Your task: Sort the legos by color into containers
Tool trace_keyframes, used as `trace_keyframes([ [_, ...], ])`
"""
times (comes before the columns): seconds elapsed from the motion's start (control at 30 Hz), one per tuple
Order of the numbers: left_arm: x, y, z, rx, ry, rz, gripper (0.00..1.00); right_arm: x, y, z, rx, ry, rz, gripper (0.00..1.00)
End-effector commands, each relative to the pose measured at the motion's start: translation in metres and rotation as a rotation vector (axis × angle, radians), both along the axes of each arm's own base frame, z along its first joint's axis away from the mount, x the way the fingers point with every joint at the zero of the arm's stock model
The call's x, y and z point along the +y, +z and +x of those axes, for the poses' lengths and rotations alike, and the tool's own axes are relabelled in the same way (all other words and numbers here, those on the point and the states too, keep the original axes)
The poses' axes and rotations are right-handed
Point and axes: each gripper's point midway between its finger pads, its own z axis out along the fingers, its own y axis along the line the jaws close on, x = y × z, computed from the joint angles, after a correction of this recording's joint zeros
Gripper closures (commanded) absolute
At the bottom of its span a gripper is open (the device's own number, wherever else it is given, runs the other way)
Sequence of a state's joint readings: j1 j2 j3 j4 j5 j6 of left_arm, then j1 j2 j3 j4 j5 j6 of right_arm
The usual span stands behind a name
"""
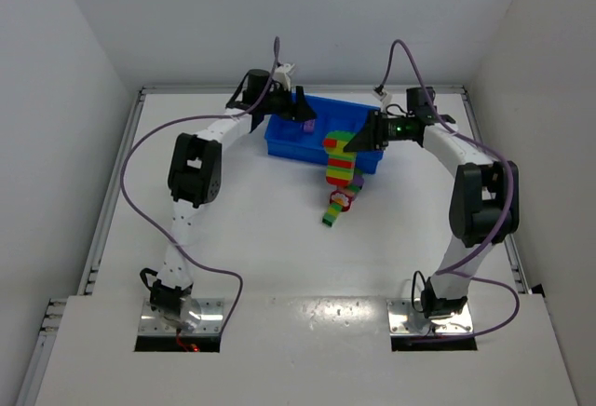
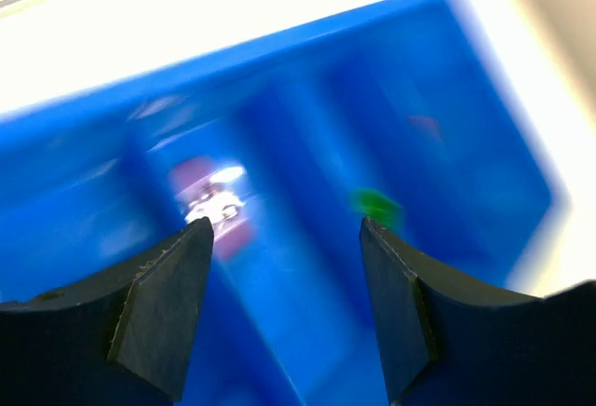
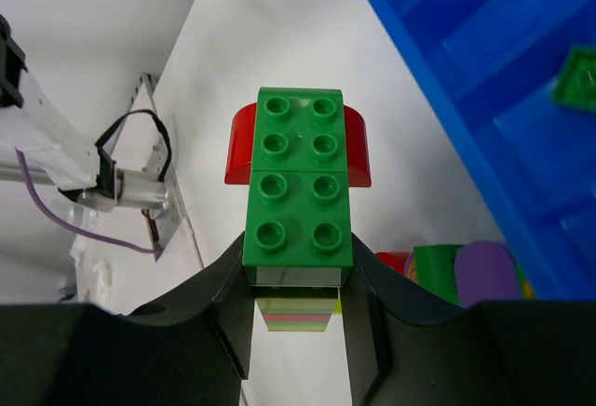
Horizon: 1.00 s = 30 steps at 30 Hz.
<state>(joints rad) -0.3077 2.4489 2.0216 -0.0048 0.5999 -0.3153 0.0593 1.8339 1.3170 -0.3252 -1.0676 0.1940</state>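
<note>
Beside blue tray (image 1: 282, 148), striped lego stick (image 1: 340, 159) upright

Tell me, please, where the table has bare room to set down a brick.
The widest bare patch is the table between the blue tray, the loose bricks and the arm bases. Another lies right of those bricks, toward the right arm. Crowded: the tray's near right corner, under the held striped stick.

I find the bright-blue rectangular plastic tray (image 1: 287, 150) at the white desk's (image 1: 233, 238) far middle. In it, a small purple plastic brick (image 1: 308, 127) lies in a compartment left of a small green plastic brick (image 2: 375, 206). A multicoloured striped plastic brick stick (image 1: 339, 156) is before its right end.
</note>
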Motion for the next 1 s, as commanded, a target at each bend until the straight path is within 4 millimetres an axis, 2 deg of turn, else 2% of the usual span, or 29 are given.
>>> trace_keyframes([
  [0.0,-0.035,0.132,-0.068,-0.137,-0.450,-0.287,0.30,0.010,0.034,-0.003,-0.156,0.082,0.011,0.98],
  [0.03,-0.037,0.139,-0.089,-0.097,-0.568,-0.330,0.30,0.010,0.034,-0.006,-0.160,0.097,0.016,0.98],
  [0.07,-0.038,0.152,-0.095,-0.127,-0.611,-0.356,0.30,0.010,0.034,-0.009,-0.152,0.105,0.009,0.98],
  [0.13,-0.041,0.152,-0.112,-0.033,-0.661,-0.390,0.30,0.016,0.029,-0.014,-0.188,0.156,-0.010,0.98],
  [0.23,-0.048,0.158,-0.132,-0.070,-0.741,-0.373,0.30,0.019,0.029,-0.018,-0.196,0.178,-0.018,0.98],
  [0.3,-0.052,0.150,-0.145,-0.043,-0.786,-0.355,0.30,0.020,0.029,-0.018,-0.187,0.183,-0.010,0.98],
  [0.43,-0.056,0.146,-0.169,0.007,-0.876,-0.358,0.30,0.021,0.034,-0.017,-0.199,0.188,-0.002,0.98],
  [0.47,-0.055,0.151,-0.173,-0.009,-0.901,-0.359,0.30,0.021,0.034,-0.017,-0.199,0.188,-0.002,0.98],
  [0.67,-0.052,0.147,-0.191,0.046,-0.956,-0.372,0.29,0.021,0.034,-0.017,-0.199,0.188,-0.002,0.98],
  [0.87,-0.051,0.140,-0.193,0.064,-0.930,-0.369,0.29,0.021,0.041,-0.013,-0.219,0.185,0.000,0.98],
  [0.93,-0.051,0.140,-0.193,0.064,-0.930,-0.369,0.34,0.021,0.044,-0.011,-0.228,0.185,0.001,0.98],
  [0.97,-0.051,0.140,-0.193,0.064,-0.930,-0.369,0.44,0.021,0.044,-0.011,-0.228,0.185,0.001,0.98],
])
